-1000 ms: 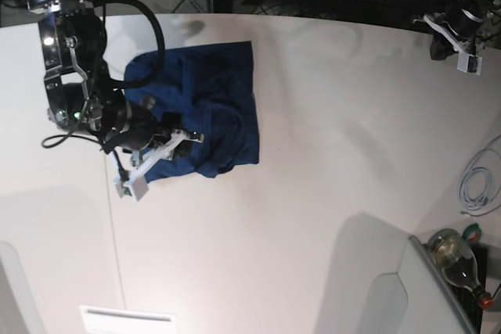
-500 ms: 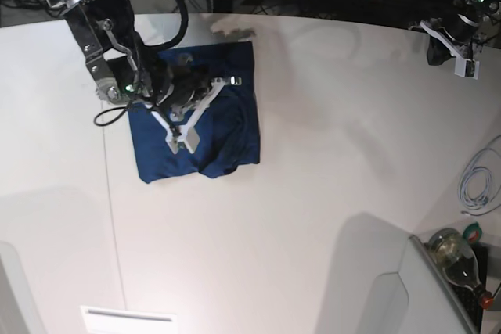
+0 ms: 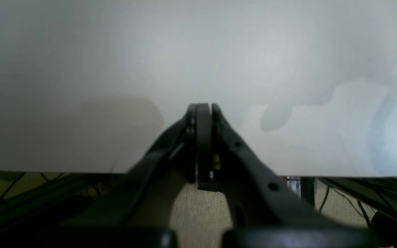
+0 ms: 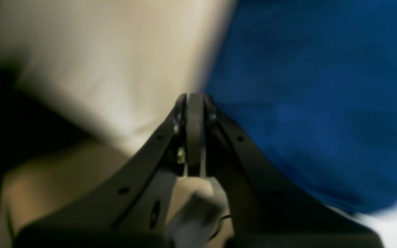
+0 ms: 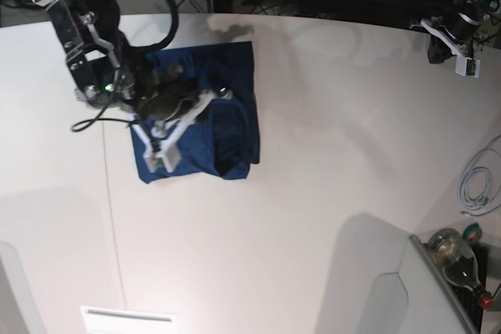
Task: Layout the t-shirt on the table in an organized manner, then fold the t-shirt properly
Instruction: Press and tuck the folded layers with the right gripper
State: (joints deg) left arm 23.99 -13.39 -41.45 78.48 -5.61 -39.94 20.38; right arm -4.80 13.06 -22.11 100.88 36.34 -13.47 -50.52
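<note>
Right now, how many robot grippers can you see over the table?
2. The right gripper is shut above the folded t-shirt at the table's far left; the left gripper is shut at the far right edge, over bare tabletop.

No text, label, brand or number can be read anywhere (the wrist views are blurred).

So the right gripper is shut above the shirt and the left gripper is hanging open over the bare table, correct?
Not quite. The left gripper is shut, not open; the left wrist view shows its jaws pressed together over the bare table. The right gripper is indeed shut above the shirt.
</note>
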